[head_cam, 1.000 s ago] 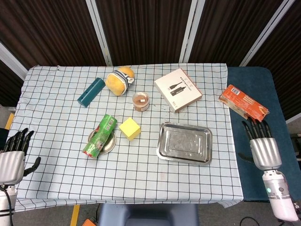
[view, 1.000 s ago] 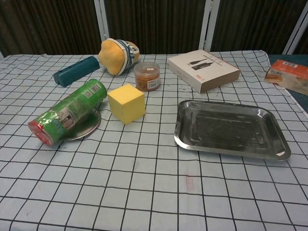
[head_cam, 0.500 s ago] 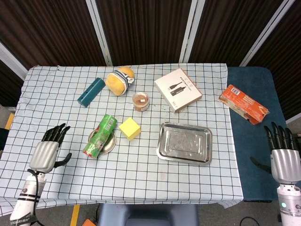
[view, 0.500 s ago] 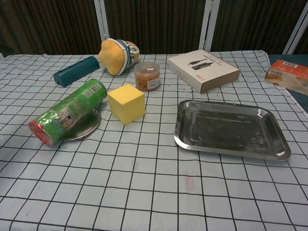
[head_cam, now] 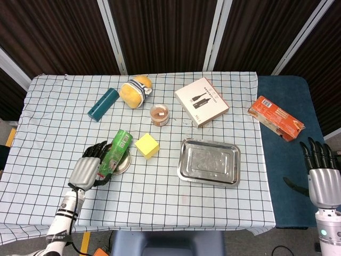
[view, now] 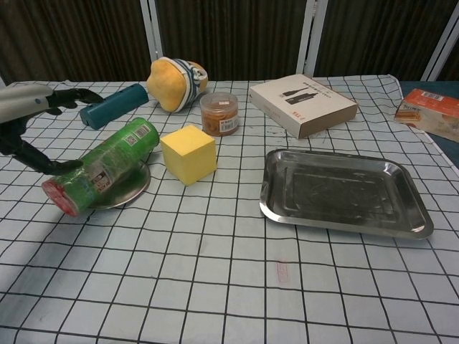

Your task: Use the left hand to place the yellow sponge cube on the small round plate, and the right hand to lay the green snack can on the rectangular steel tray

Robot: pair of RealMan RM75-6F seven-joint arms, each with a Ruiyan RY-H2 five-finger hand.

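Note:
The green snack can lies on its side across the small round plate. Just right of it, the yellow sponge cube sits on the checked cloth. The rectangular steel tray lies bare further right. My left hand hovers open beside the can's red-capped near end, its thumb close to or touching the can. My right hand is open, off the table's right side over the blue surface.
At the back stand a teal tube, a yellow plush toy, a small brown jar and a white box. An orange packet lies on the blue surface beyond the cloth's right edge.
My left hand has travelled from the table's left edge inward to the can's near end. The right hand rose a little and shifted slightly to the right, then stayed. Objects have not moved.

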